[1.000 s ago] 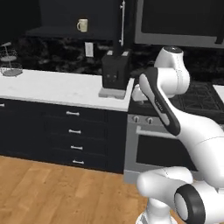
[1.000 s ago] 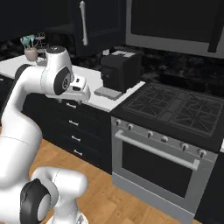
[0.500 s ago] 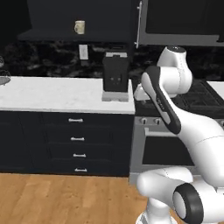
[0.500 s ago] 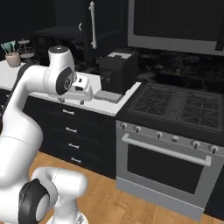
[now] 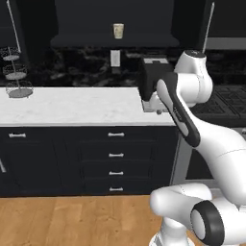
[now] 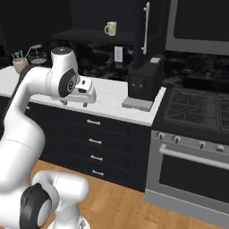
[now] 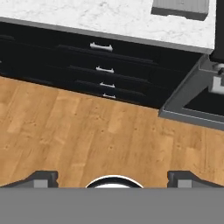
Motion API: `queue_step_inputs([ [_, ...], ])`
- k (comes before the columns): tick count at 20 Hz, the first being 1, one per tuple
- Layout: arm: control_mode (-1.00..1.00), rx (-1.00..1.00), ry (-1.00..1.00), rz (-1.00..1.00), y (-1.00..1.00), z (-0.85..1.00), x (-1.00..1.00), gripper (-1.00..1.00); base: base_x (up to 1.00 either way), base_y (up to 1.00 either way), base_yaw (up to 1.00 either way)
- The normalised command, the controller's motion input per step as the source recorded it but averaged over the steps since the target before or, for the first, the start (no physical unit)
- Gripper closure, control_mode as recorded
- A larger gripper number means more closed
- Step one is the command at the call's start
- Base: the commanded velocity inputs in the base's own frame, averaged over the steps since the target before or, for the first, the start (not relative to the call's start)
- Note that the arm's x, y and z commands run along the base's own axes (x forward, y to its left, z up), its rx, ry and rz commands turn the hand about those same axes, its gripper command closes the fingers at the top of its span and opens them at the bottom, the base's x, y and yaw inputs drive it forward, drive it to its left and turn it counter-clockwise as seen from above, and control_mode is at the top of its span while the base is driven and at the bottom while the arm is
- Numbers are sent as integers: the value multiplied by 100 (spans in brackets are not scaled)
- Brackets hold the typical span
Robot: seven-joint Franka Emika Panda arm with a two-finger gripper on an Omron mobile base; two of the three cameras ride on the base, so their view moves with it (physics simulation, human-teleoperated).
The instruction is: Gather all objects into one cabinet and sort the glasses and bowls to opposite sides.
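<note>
One cream-tan mug [image 5: 118,30] up on the shelf. One black coffee machine [image 6: 144,82] on the counter [image 5: 72,105]. One tiered stand [image 5: 15,72]. Four drawer handles [image 7: 101,46] stacked down the front.

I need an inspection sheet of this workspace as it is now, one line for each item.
Surface: white marble counter, bare in the middle.
Job's things: cream mug on the open wall cabinet shelf.
Clutter: black coffee machine; wire tiered stand; utensil pot.
Gripper: gripper open, holding nothing, over the wood floor.
Cables: nothing seen.
Surroundings: drawers, stove, wall outlet.
</note>
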Motion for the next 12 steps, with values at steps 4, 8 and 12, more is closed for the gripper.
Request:
queue_step_inputs([
  [4,100,0,0,0,0,0,0,-100,36,74,-26],
  [8,100,0,0,0,0,0,0,-100,87,36,-33],
  [12,100,0,0,0,0,0,0,-100,100,28,-38],
])
